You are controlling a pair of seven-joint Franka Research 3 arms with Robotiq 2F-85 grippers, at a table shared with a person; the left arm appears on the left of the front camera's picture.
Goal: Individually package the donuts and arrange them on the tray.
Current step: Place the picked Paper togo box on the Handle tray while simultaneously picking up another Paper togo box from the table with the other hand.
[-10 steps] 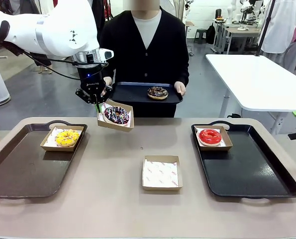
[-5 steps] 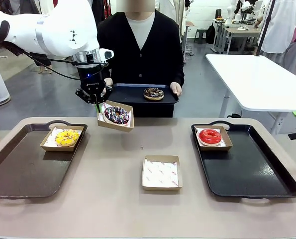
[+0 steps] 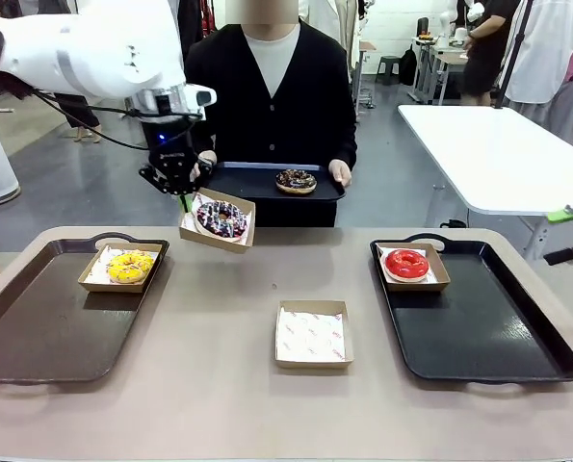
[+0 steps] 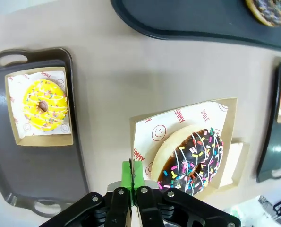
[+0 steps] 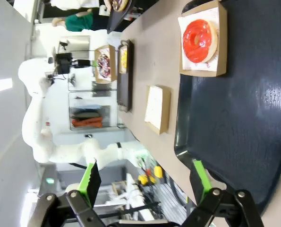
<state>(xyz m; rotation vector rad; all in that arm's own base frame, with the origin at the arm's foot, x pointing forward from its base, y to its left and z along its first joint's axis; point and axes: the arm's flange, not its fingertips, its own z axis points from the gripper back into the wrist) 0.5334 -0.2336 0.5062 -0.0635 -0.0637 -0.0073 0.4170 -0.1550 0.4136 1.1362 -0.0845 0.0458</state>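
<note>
My left gripper (image 3: 182, 198) is shut on the left edge of a paper box (image 3: 217, 221) with the sprinkled chocolate donut (image 3: 221, 218) in it, held tilted above the table's far left-middle. The left wrist view shows the green pads (image 4: 133, 174) pinching the box rim (image 4: 145, 137) beside that donut (image 4: 193, 161). A yellow donut (image 3: 130, 266) sits boxed on the left tray (image 3: 26, 327). A red donut (image 3: 406, 263) sits boxed on the right tray (image 3: 488, 322). A person holds a dark tray (image 3: 247, 183) with a dark chocolate donut (image 3: 296, 180). My right gripper (image 5: 145, 182) hangs open over the right tray's edge (image 5: 253, 123).
An empty paper box (image 3: 311, 335) with a printed liner lies at the table's middle, between the two trays. A white table (image 3: 498, 154) stands behind at the right. The person stands at the far edge, hands on the held tray.
My left gripper has moved a little up and to the left with the boxed sprinkled donut. The person's tray shifted slightly left. The right arm's end at the picture's right edge came a little further into view.
</note>
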